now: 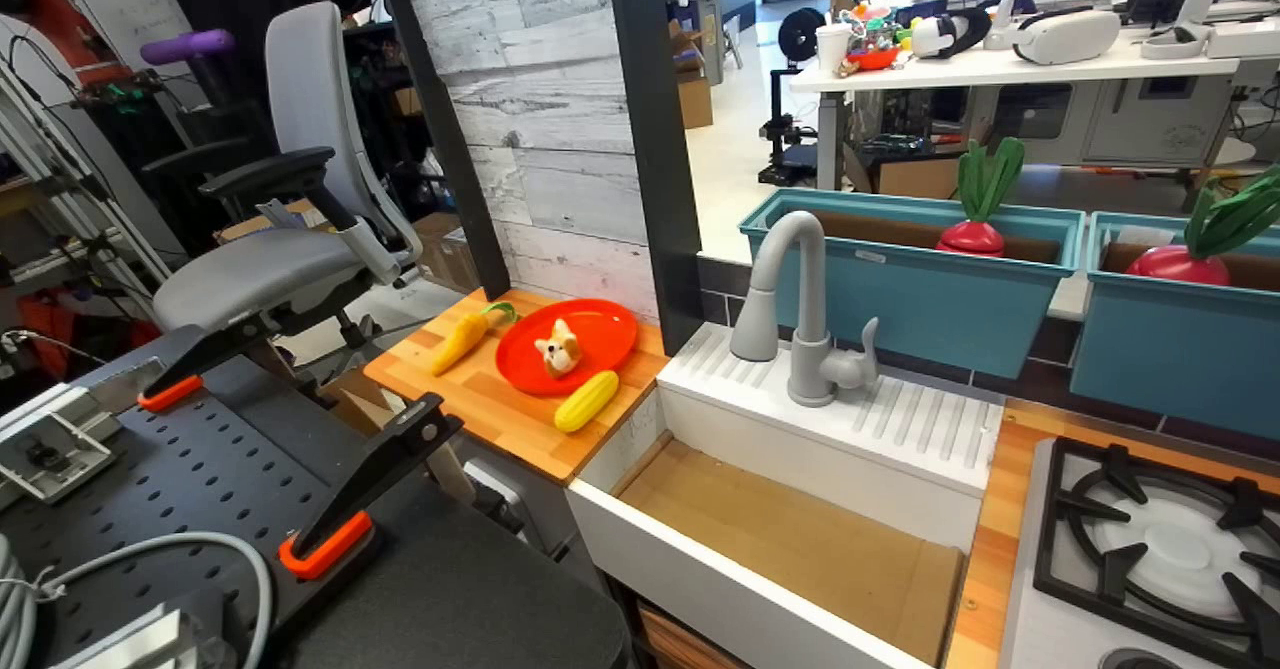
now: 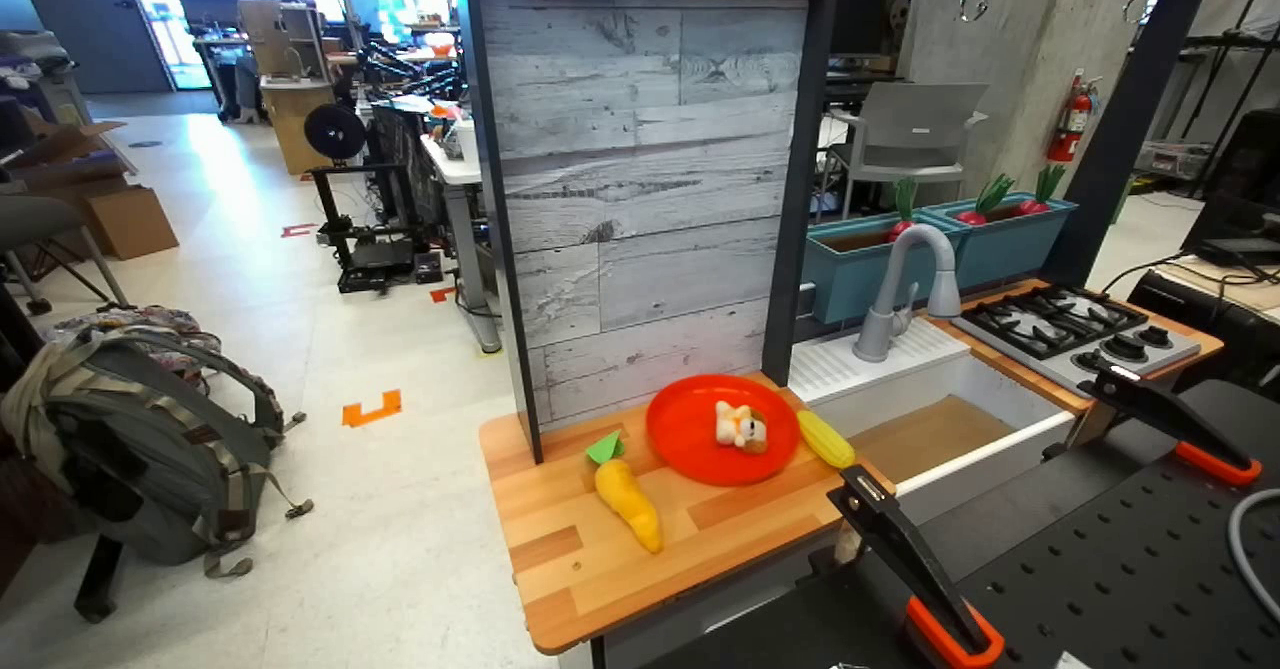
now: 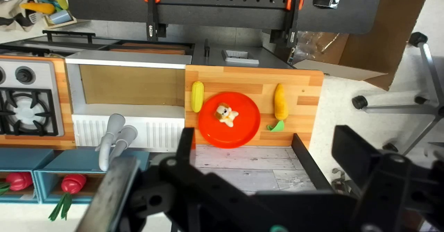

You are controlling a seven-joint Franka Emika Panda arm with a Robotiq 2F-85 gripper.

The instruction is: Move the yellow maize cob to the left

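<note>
In the wrist view the jaws of the Robotiq gripper [image 3: 265,132] are seen spread wide apart. The yellow maize cob [image 3: 197,96] is laid on the wooden countertop [image 3: 301,83], ahead of the tip of the view-left jaw and well apart from it. One end is set just beside the round red plate [image 3: 239,135]; whether the two are touching cannot be told. The plate is framed within the span of the jaws, ahead of their tips, and a brown-and-white toy dog [image 3: 225,113] is carried on it. Ahead of the same span, nearer the view-right jaw, the toy carrot [image 3: 280,102] is placed. To the outer side of the view-left jaw, the white sink [image 3: 152,110] and grey gooseneck faucet [image 3: 115,122] can be seen, with the cooktop [image 3: 43,76] farther out. In both exterior views the cob is shown between plate and sink
</note>
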